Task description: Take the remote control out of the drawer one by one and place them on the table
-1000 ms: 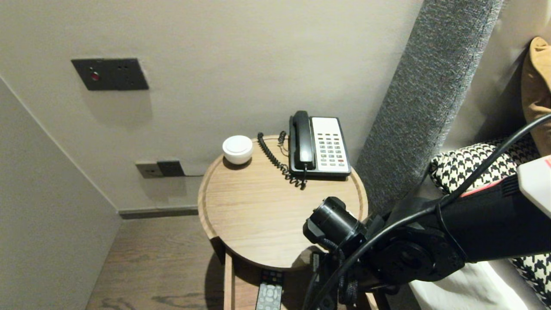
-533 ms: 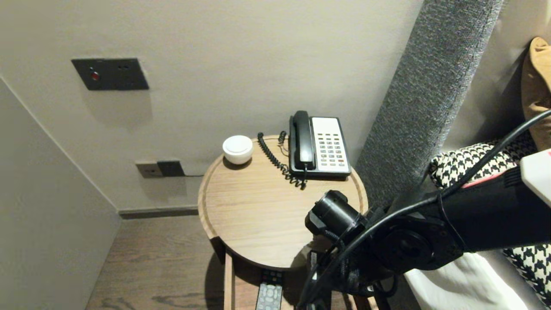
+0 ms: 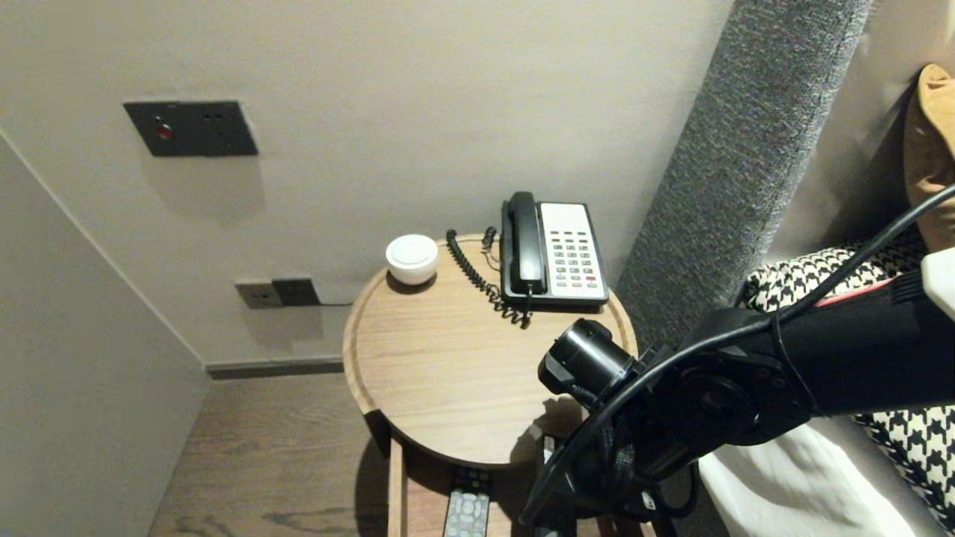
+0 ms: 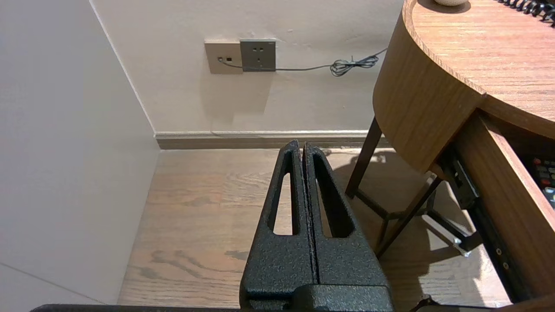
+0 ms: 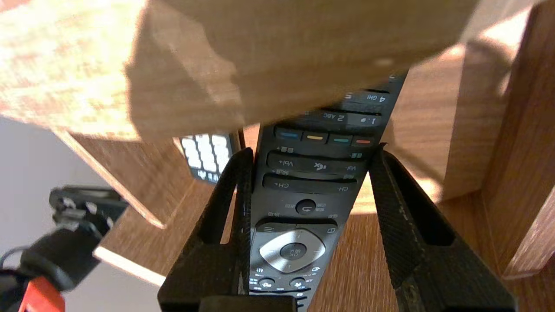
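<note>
Our right gripper (image 5: 311, 151) has its jaws clamped on the black remote (image 5: 303, 203) in the drawer (image 5: 516, 130) under the counter (image 5: 282, 43). If we lift steeply, its far end could strike the rim. Our left gripper (image 4: 302, 149) sits parked, jaws together.

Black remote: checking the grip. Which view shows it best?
Right wrist view: the black remote fills it, pinched by the right gripper. Head view: the right arm hides it. Left wrist view: only drawer buttons, which remote unclear.

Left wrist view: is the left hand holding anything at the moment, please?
No, the left hand is shut tight with nothing between its fingers, above the wooden floor.
</note>
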